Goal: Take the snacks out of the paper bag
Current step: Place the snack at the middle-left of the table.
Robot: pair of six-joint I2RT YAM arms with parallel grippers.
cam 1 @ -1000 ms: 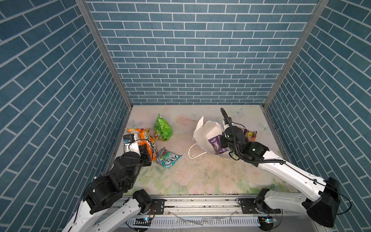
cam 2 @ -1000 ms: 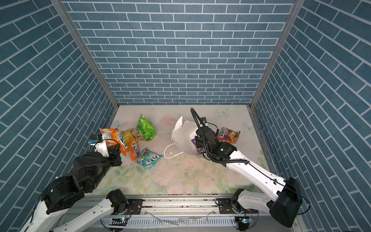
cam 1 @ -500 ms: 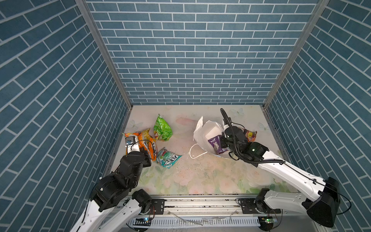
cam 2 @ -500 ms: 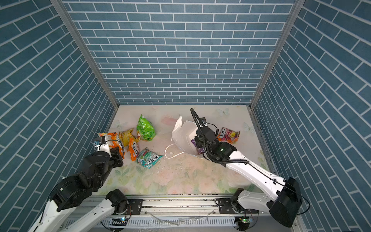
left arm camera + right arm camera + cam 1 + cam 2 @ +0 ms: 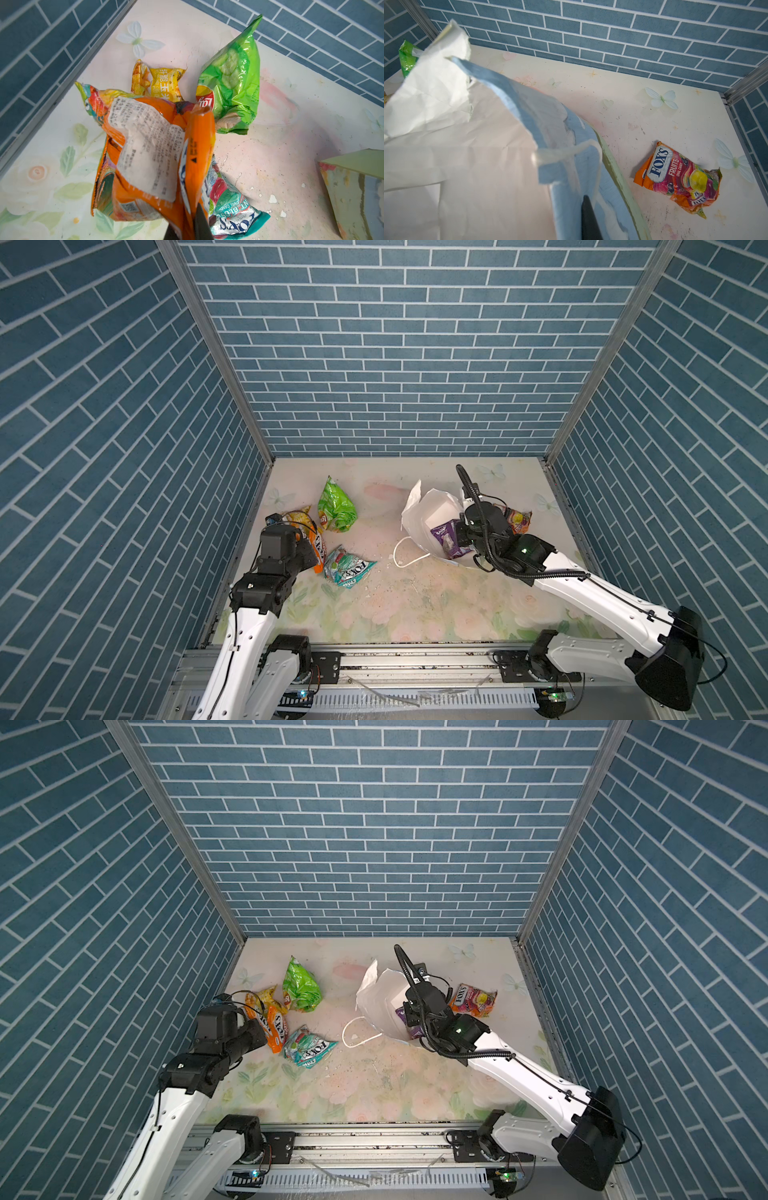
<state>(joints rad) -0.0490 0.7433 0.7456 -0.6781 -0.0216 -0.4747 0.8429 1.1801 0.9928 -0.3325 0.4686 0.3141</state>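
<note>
The paper bag (image 5: 419, 514) (image 5: 376, 998) lies tilted with its white inside showing, and a purple snack (image 5: 446, 537) sits in it. My right gripper (image 5: 577, 224) is shut on the bag's blue printed wall (image 5: 562, 128); one dark finger (image 5: 588, 220) shows outside it. My left gripper (image 5: 187, 226) is shut on a crumpled orange packet (image 5: 149, 149) (image 5: 316, 545) at the table's left. Around it lie a yellow packet (image 5: 164, 83), a green chip bag (image 5: 336, 510) (image 5: 232, 83) and a teal FOX'S pack (image 5: 347, 568) (image 5: 230, 207).
An orange FOX'S fruits pack (image 5: 675, 178) (image 5: 473, 1000) lies on the table right of the bag. The bag's white cord handle (image 5: 405, 556) loops toward the table's middle. Paper crumbs dot the flowered tabletop (image 5: 415, 605). Brick-patterned walls enclose three sides.
My left arm has shifted its pose, carrying the orange packet a little toward the teal pack. The right arm and the bag have stayed put.
</note>
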